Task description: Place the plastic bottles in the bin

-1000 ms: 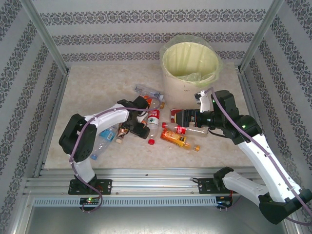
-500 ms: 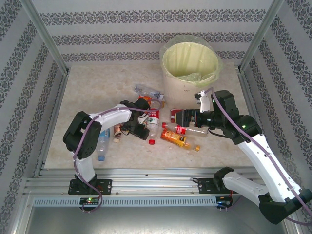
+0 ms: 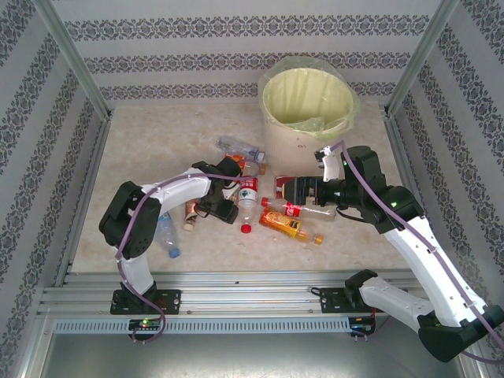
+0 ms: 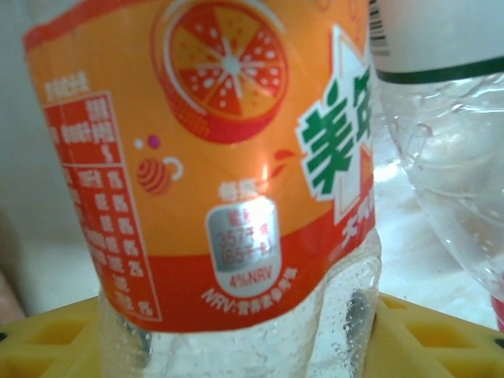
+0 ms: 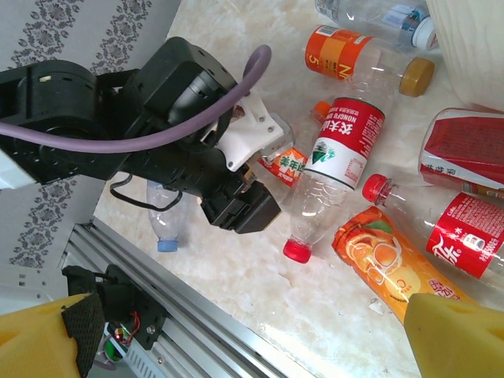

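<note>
the left gripper (image 4: 236, 346) has its yellow jaws pressed on both sides of a small bottle with an orange label (image 4: 228, 157), near the middle of the table (image 3: 142, 150). the right gripper (image 3: 293, 189) hangs over the bottles at 3 o'clock from it, with its jaws wide open and nothing in them. the big cream bin (image 3: 287, 153) stands at 1 o'clock on the table. more plastic bottles (image 5: 346, 142) lie in a pile just in front of the bin. one bottle with a blue cap (image 3: 167, 236) lies alone at 8 o'clock.
</note>
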Action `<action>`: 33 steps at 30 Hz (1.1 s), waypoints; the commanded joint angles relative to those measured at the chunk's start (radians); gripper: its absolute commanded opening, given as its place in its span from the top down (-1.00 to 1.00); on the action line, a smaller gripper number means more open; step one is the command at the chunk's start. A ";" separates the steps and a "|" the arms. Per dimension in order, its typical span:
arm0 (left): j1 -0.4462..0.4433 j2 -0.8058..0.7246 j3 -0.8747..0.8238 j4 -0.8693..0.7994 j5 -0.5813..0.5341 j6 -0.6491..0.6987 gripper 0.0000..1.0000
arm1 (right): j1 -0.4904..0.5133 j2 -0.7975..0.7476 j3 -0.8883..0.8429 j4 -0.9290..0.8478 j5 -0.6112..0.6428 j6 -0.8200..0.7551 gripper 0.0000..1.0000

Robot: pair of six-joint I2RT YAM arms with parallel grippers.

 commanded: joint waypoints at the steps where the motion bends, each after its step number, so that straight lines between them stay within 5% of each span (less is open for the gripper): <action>1: 0.007 -0.080 0.006 -0.017 -0.013 -0.017 -0.26 | 0.011 0.002 0.001 0.039 0.001 0.021 -0.96; 8: 0.007 -0.230 -0.020 -0.021 0.038 -0.066 -0.23 | 0.012 0.011 -0.040 0.111 -0.031 0.097 -0.95; 16: 0.007 -0.448 -0.134 0.216 0.386 -0.120 -0.19 | 0.040 0.063 -0.134 0.349 -0.107 0.243 -0.90; 24: 0.003 -0.563 -0.239 0.464 0.606 -0.258 -0.19 | 0.056 0.137 -0.161 0.512 -0.154 0.331 -0.89; 33: -0.017 -0.632 -0.325 0.679 0.649 -0.391 -0.20 | 0.092 0.217 -0.136 0.574 -0.162 0.354 -0.88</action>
